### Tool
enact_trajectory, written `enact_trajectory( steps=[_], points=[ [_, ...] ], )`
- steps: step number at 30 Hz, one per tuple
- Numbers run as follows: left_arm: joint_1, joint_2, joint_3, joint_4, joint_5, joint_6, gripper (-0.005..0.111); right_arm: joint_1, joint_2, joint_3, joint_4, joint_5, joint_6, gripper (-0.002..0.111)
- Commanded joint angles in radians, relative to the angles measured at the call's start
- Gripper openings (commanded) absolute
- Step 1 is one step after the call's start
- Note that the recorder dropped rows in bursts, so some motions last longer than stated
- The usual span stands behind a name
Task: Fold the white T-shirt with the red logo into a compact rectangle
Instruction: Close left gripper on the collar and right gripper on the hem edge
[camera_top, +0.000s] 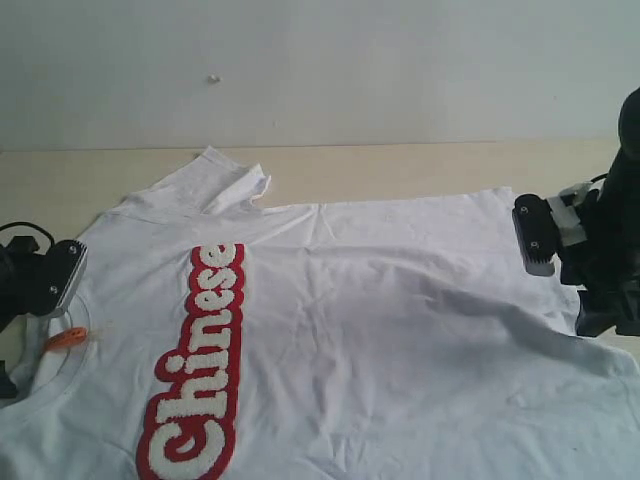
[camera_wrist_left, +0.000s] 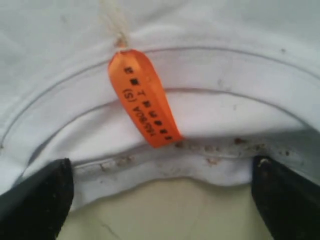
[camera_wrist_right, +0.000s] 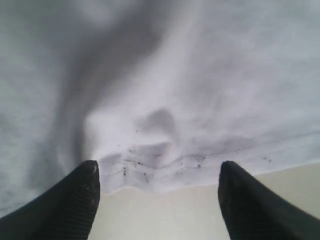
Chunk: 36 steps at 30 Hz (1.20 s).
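The left gripper (camera_wrist_left: 160, 200) stands wide, its two black, wedge-shaped fingers (camera_wrist_left: 35, 200) set on either side of the collar (camera_wrist_left: 200, 75) without pinching it. The collar is a curved double band of ribbed knit, its lower edge speckled with small dark flecks. A glossy orange neck tag (camera_wrist_left: 142, 97), a folded loop printed with black characters, hangs from a stitch and lies across the rib.

The right gripper (camera_wrist_right: 159, 195) is also spread wide and holds nothing. Its dark, finely ridged fingertips (camera_wrist_right: 75, 205) flank the stitched hem (camera_wrist_right: 200, 165), where the cloth puckers into a soft bump.

The white T-shirt (camera_top: 400, 330) lies spread face up on the pale, smooth table (camera_top: 400, 170), its thin cotton lightly creased. The collar is at the left of the exterior view and the hem at the right. Fuzzy white lettering (camera_top: 200, 370) edged in thick red runs across the chest. One short sleeve (camera_top: 225, 180) is crumpled toward the plain wall (camera_top: 350, 70).
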Motion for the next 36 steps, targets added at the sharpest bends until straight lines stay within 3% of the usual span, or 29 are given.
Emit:
enact_trajectory(
  steps=[1,15,36],
  points=[
    [-0.011,0.069,0.032,-0.126,-0.176,-0.038,0.093,0.0,0.044,-0.01,-0.012,-0.001,-0.045,0.065],
    [-0.011,0.069,0.032,-0.126,-0.176,-0.038,0.093,-0.002,0.104,-0.01,-0.122,-0.088,-0.087,0.065],
    [-0.011,0.146,0.032,-0.126,-0.028,0.014,0.093,-0.002,0.104,-0.01,-0.052,-0.058,-0.088,0.065]
  ],
)
